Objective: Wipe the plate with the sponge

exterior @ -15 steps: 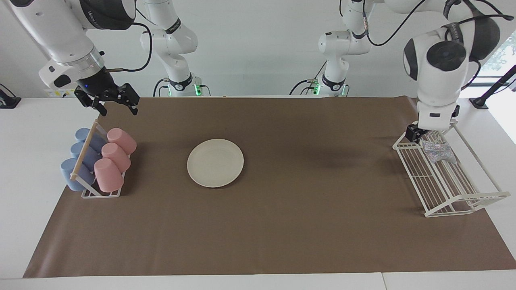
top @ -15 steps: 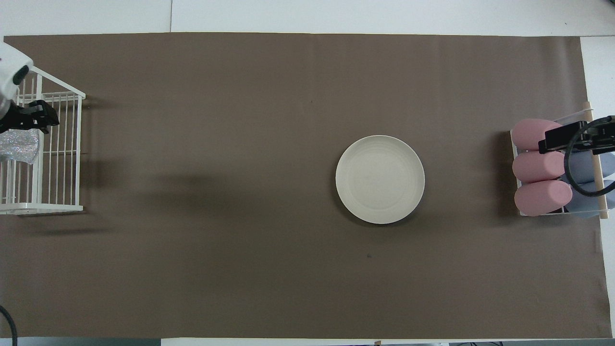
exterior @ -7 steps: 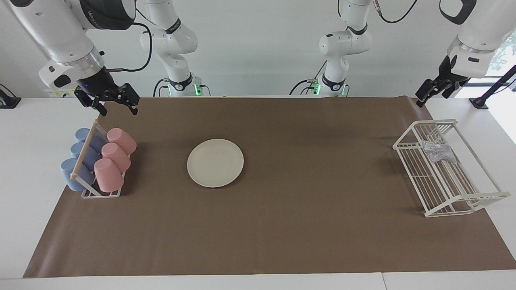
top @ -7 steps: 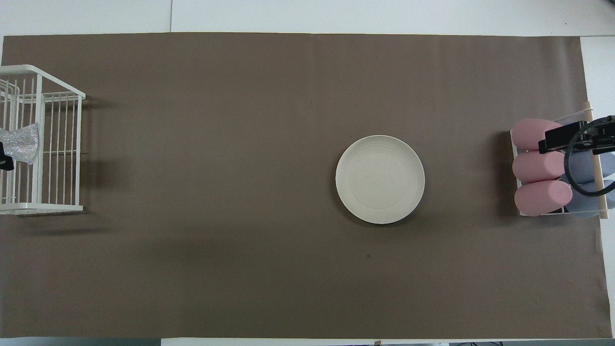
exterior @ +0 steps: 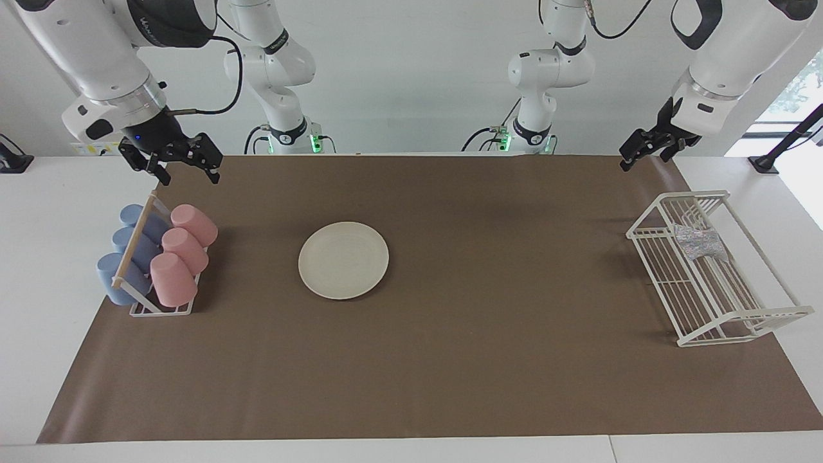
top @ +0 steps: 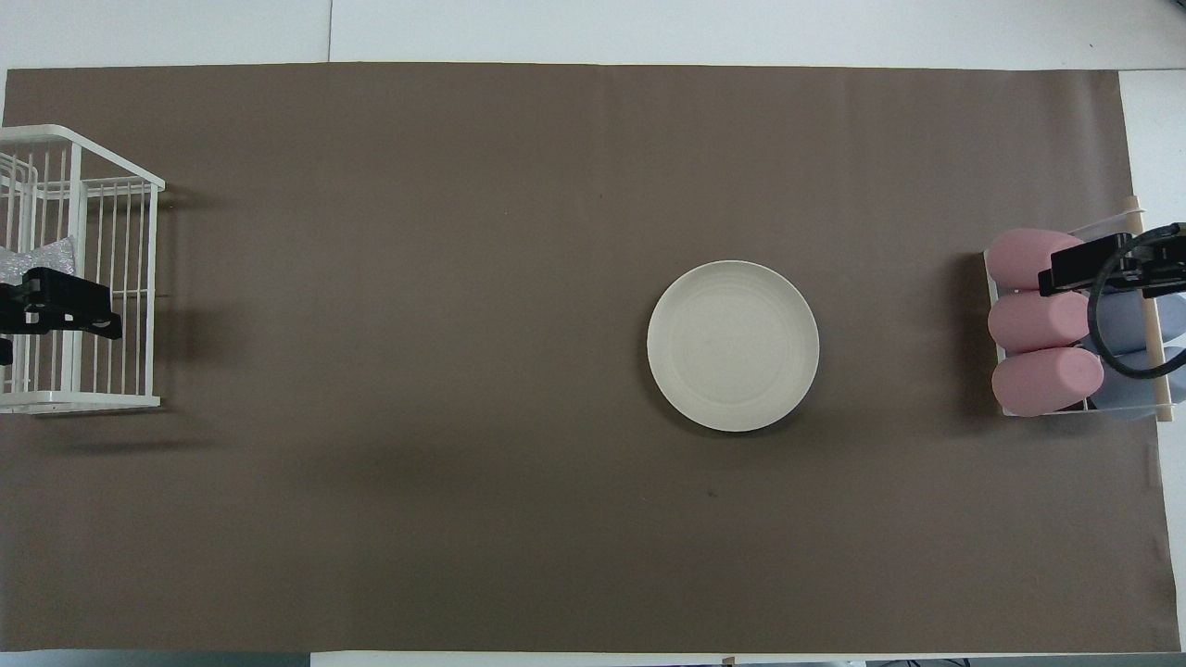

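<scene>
The cream plate [exterior: 343, 260] lies flat on the brown mat, toward the right arm's end; it also shows in the overhead view [top: 732, 346]. The silvery sponge [exterior: 699, 243] lies inside the white wire rack [exterior: 720, 321] at the left arm's end, and is partly covered by my left gripper in the overhead view [top: 48, 255]. My left gripper [exterior: 645, 157] hangs open and empty in the air, over the rack in the overhead view [top: 57, 310]. My right gripper [exterior: 186, 168] is open and empty, over the cup holder [top: 1112, 264], and waits.
A holder with three pink cups [exterior: 183, 257] and three blue cups [exterior: 128, 257] lying on their sides stands at the right arm's end of the table. The brown mat [exterior: 450, 360] covers most of the white table.
My left gripper has risen out of the wire rack beside the sponge and swung toward the table's middle. The sponge stays in the rack. The right arm has not moved.
</scene>
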You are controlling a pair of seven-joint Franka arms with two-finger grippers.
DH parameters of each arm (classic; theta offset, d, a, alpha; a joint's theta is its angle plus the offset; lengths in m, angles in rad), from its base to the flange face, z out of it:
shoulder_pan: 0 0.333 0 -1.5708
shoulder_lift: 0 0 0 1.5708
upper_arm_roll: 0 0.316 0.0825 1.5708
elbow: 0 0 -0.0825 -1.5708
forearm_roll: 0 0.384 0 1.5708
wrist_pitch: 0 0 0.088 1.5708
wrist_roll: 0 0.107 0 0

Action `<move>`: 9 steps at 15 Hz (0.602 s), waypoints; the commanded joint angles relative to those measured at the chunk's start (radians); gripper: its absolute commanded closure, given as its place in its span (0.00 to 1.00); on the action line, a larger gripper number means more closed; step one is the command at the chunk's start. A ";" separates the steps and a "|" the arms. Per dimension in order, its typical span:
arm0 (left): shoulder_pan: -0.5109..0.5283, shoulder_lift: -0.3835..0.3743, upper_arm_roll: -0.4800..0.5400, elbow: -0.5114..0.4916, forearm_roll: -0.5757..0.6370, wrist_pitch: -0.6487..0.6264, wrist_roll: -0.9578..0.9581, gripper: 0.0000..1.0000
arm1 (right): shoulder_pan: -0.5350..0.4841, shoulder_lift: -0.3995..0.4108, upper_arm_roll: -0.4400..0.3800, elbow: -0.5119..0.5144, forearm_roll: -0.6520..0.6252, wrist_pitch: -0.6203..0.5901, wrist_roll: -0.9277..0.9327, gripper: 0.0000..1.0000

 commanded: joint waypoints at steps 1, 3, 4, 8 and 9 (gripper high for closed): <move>-0.036 0.045 0.033 0.098 -0.067 -0.005 -0.018 0.00 | -0.004 -0.017 0.007 -0.014 -0.016 -0.007 0.017 0.00; -0.038 0.038 0.040 0.095 -0.074 -0.036 -0.021 0.00 | -0.004 -0.017 0.007 -0.014 -0.016 -0.007 0.017 0.00; -0.038 0.036 0.040 0.090 -0.072 -0.052 -0.015 0.00 | -0.004 -0.017 0.007 -0.014 -0.016 -0.007 0.018 0.00; -0.030 0.035 0.016 0.089 -0.025 -0.057 0.016 0.00 | -0.004 -0.017 0.007 -0.014 -0.016 -0.007 0.017 0.00; -0.032 0.035 0.014 0.089 -0.017 -0.056 0.025 0.00 | -0.004 -0.017 0.007 -0.014 -0.016 -0.007 0.018 0.00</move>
